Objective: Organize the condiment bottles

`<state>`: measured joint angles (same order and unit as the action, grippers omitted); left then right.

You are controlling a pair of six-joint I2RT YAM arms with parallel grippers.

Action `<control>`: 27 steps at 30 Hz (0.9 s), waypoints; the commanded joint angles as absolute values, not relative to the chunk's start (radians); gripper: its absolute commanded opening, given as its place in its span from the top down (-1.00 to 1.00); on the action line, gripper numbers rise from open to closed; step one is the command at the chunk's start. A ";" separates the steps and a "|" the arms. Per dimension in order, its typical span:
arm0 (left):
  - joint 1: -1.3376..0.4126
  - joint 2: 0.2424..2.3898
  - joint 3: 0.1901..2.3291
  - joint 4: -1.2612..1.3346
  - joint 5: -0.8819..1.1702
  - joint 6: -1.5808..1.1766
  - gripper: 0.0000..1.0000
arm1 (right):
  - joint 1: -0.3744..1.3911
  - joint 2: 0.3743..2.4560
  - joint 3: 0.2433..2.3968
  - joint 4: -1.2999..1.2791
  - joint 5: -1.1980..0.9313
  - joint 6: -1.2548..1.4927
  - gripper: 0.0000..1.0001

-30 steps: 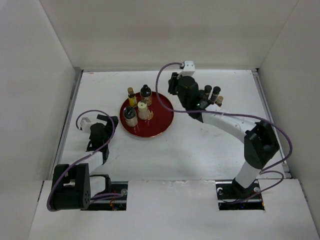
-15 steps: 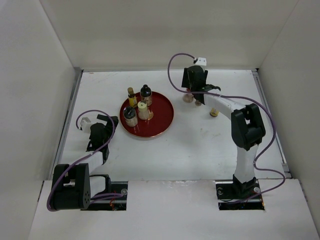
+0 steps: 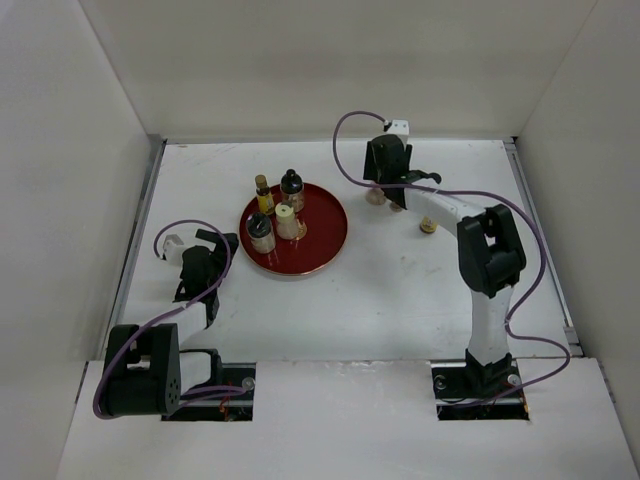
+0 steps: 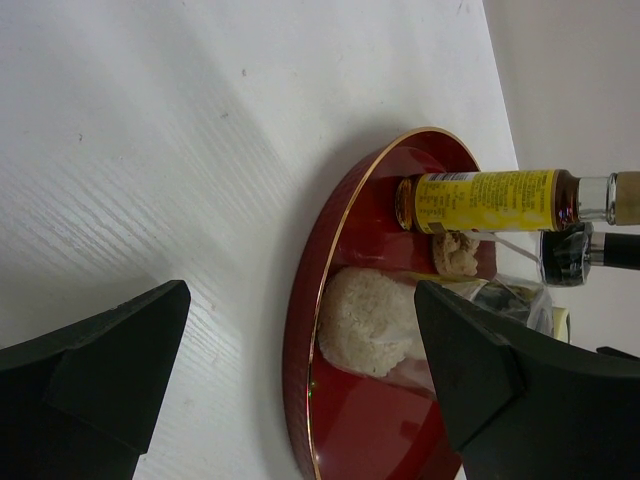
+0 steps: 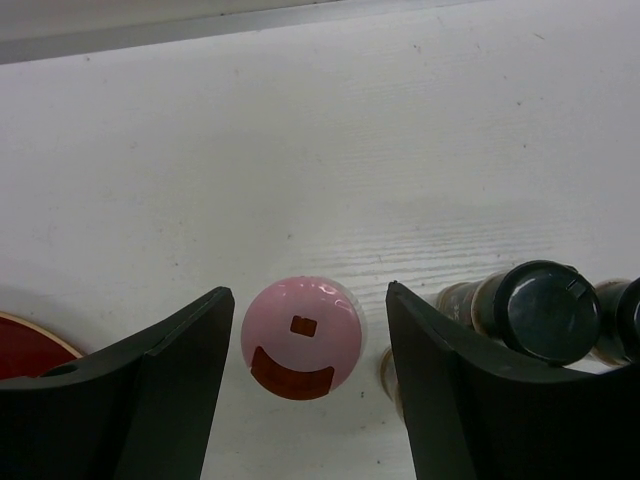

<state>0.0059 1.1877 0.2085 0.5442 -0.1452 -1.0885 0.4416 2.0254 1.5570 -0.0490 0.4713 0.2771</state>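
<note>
Several condiment bottles stand on the red tray: a yellow-labelled bottle, a black-capped bottle, a cream-capped bottle and a black-capped jar. My right gripper is open above the pink-capped bottle at the back of the table. In the right wrist view the pink cap sits between the open fingers of the right gripper, apart from both. Black-capped bottles stand just right of it. My left gripper is open and empty, left of the tray.
In the left wrist view the left gripper faces the tray rim, with the yellow-labelled bottle and a jar of pale contents behind it. A small bottle stands beside the right forearm. White walls enclose the table.
My right arm has moved right and down at the back of the table and now hangs over the pink-capped bottle. The left arm has not moved.
</note>
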 commanded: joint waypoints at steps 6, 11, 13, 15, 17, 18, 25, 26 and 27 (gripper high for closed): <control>0.001 1.189 0.225 0.601 -0.137 -1.089 -1.00 | 0.456 2.071 1.617 -0.048 0.477 0.255 -0.35; 0.001 1.184 0.222 0.601 -0.144 -1.088 -1.00 | 0.467 2.069 1.615 -0.045 0.480 0.253 -0.07; 0.001 1.186 0.224 0.601 -0.138 -1.089 -1.00 | 0.475 2.045 1.598 -0.017 0.489 0.253 0.01; -0.002 1.178 0.225 0.601 -0.144 -1.085 -1.00 | 0.495 1.998 1.557 0.050 0.494 0.247 0.08; -0.001 1.178 0.222 0.601 -0.149 -1.085 -1.00 | 0.516 1.953 1.530 0.098 0.500 0.227 0.10; 0.001 1.183 0.222 0.601 -0.147 -1.086 -1.00 | 0.528 1.928 1.516 0.119 0.508 0.212 0.11; -0.004 1.196 0.227 0.601 -0.146 -1.089 -1.00 | 0.643 1.874 1.493 0.155 0.506 0.181 0.12; -0.004 1.201 0.230 0.603 -0.140 -1.089 -1.00 | 0.662 1.882 1.497 0.158 0.500 0.179 0.12; -0.005 1.201 0.230 0.603 -0.137 -1.089 -1.00 | 0.677 1.896 1.505 0.164 0.496 0.181 0.12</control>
